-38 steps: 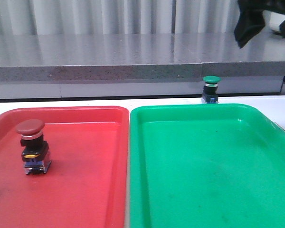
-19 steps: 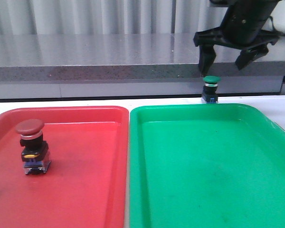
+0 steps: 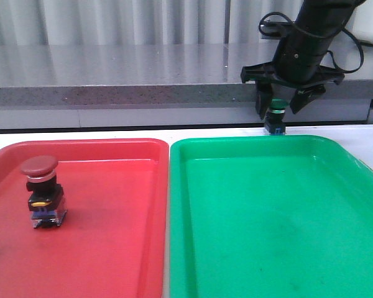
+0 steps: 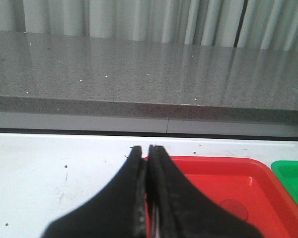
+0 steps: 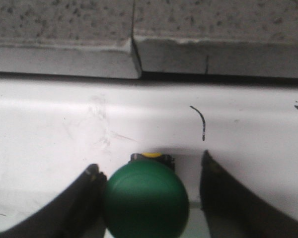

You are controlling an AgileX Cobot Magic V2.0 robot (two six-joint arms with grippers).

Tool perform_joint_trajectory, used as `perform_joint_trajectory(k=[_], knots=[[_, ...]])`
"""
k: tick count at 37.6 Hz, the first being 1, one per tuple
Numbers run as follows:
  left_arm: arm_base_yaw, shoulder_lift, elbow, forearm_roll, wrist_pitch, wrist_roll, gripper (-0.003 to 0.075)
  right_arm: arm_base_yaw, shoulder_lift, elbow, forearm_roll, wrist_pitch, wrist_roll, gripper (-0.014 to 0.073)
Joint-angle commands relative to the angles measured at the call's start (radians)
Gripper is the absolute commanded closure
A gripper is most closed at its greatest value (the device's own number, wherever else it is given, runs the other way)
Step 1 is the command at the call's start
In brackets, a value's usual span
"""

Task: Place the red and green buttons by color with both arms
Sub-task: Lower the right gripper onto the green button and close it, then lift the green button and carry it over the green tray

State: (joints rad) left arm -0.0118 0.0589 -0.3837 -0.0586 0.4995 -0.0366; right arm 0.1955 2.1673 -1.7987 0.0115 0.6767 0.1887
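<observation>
The front view looks low and level across the white tabletop (image 3: 367, 133) toward a grey ledge (image 3: 112, 68), the left wrist view faces that same ledge from farther back, and the right wrist view sits close above the tabletop at the ledge's foot.

We see a white table (image 3: 112, 133) carrying a red tray (image 3: 112, 248) and, touching or nearly touching its right edge, a green tray (image 3: 273, 223). The green button (image 3: 276, 117) stands upright on the bare table just behind the green tray's far rim. A short dark mark (image 5: 202, 123), perhaps a scratch, lies on the table just beyond that button.
</observation>
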Motion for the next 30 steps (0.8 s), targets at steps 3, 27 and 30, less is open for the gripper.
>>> perform_joint_trajectory(k=[3, 27, 30], knots=[[0.001, 0.013, -0.026, -0.012, -0.075, -0.007, 0.074, -0.004, -0.065, -0.035, -0.004, -0.032, 0.0, 0.0379], [0.001, 0.013, -0.026, -0.012, -0.075, -0.007, 0.074, 0.038, -0.372, 0.101, -0.021, -0.044, -0.001, 0.0411], [0.001, 0.013, -0.026, -0.012, -0.075, -0.007, 0.074, 0.058, -0.444, 0.198, -0.021, -0.077, -0.001, 0.0411]])
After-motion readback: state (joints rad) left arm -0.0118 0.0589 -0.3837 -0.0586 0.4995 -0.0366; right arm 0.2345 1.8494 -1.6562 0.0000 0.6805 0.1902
